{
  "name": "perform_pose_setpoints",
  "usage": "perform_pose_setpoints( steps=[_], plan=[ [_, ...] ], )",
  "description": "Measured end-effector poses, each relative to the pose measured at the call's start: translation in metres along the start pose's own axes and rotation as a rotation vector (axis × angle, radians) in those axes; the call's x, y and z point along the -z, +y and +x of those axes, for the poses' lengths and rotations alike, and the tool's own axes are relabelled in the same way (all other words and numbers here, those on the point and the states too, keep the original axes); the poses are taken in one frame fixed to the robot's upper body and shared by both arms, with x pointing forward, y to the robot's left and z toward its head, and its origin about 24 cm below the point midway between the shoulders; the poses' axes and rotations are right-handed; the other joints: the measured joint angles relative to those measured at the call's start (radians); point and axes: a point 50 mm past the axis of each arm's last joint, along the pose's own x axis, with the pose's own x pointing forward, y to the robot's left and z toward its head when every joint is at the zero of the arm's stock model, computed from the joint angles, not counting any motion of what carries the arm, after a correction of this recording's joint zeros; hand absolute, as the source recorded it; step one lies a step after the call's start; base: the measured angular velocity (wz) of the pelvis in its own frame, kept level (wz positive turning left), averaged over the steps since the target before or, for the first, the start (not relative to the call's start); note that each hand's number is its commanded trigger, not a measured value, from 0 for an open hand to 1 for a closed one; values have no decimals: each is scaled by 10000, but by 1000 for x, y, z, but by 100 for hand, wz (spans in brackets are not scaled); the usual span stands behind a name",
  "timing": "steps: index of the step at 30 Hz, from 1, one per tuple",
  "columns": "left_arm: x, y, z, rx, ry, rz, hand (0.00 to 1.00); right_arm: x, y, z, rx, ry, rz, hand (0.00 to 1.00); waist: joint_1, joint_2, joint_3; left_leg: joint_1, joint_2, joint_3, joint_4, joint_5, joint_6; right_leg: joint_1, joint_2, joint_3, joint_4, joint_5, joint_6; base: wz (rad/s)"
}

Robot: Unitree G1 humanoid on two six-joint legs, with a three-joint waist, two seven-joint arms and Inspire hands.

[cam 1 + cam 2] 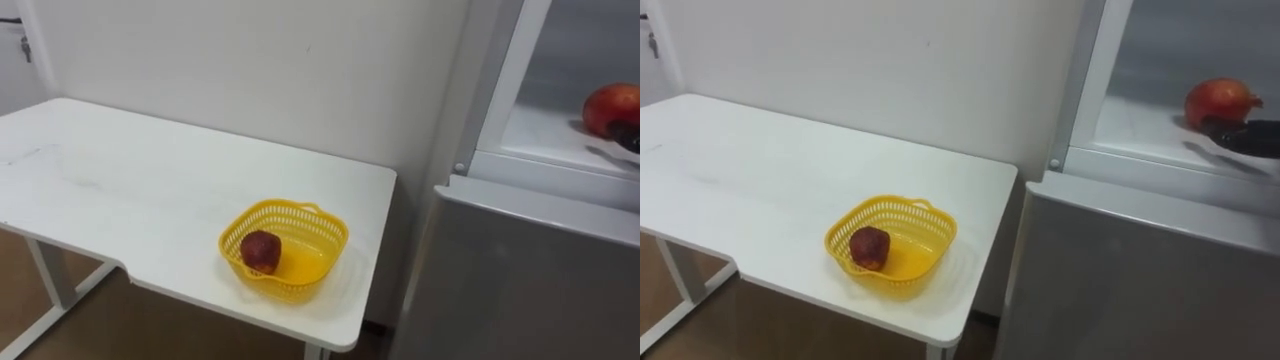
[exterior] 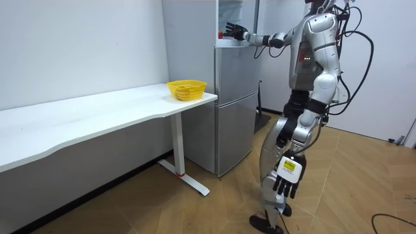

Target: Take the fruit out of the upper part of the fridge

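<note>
One grasp pending, seemingly. Held the right hand inside the open upper fridge, spread wide and empty, at the right side of the shelf fruit; contact unclear. Best done by curling round the fruit's middle before lifting, as likely to roll on the shelf. Hung the left hand low, relaxed, empty. Left to right: on the table, a yellow basket with one dark basket fruit; then the fridge shelf with the red fruit to fetch.
</note>
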Motion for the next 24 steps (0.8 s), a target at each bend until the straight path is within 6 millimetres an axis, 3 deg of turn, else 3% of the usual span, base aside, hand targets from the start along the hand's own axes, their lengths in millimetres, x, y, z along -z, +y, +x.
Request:
perform_pose_setpoints(
  steps=[9,24],
  plan=[
    [-1,-2,-1,14,-134,-35,0,-1,1,0,28,-66,-174,0,207,-4,7,-75,36,84,102,126,-141,-283,-106,-102,431,-288,-210,3],
    [5,-5,-2,269,121,-86,0,0,2,0,-8,-23,-667,0,250,-64,16,-48,63,139,70,221,-187,-257,-117,-214,467,-319,-266,2]
  ],
)
